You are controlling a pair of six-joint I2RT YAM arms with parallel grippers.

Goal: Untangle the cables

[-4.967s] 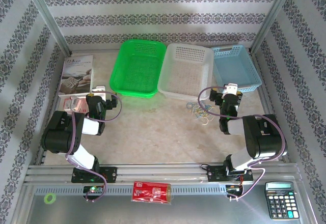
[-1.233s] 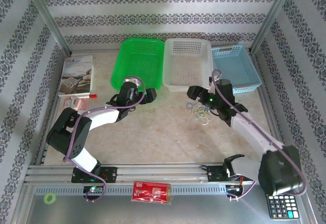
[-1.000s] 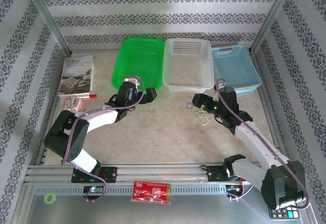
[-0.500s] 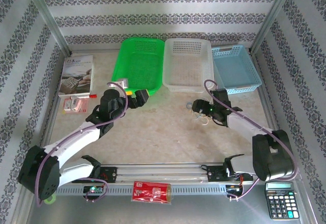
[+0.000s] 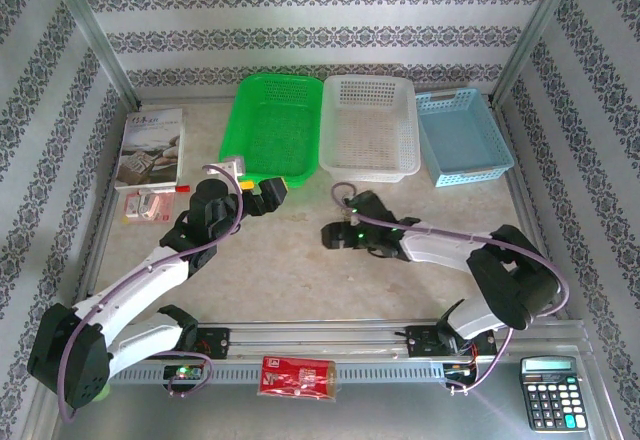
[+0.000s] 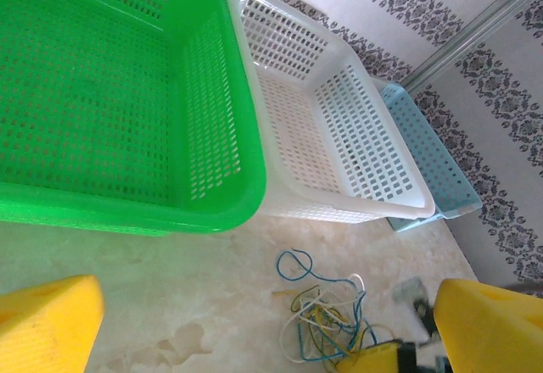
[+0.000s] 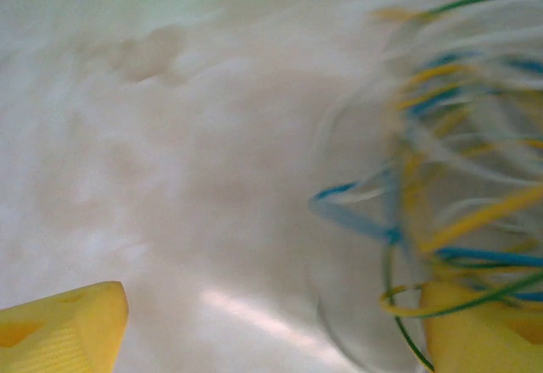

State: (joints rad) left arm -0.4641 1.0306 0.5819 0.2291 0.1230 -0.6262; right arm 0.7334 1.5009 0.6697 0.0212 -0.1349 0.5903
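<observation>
The cables (image 6: 335,309) lie in a loose tangle of blue, yellow and white loops on the table, just in front of the white basket (image 6: 322,127). In the left wrist view my left gripper (image 6: 271,331) is open and hangs well short of them, with nothing between its yellow fingers (image 6: 47,326). From above it (image 5: 262,192) sits by the green basket's front edge. My right gripper (image 5: 335,233) reaches low across the table and is open. In the blurred right wrist view the cables (image 7: 450,136) lie beside and over its right finger (image 7: 484,339).
Three baskets stand in a row at the back: green (image 5: 270,125), white (image 5: 368,130) and blue (image 5: 460,140). A booklet (image 5: 150,148) lies at the far left. A red pack (image 5: 298,375) and a calculator (image 5: 549,392) sit beyond the near rail.
The right arm has swung left and stretched low across the table, so its gripper now lies left of its earlier spot. The left arm has barely moved in the last half second.
</observation>
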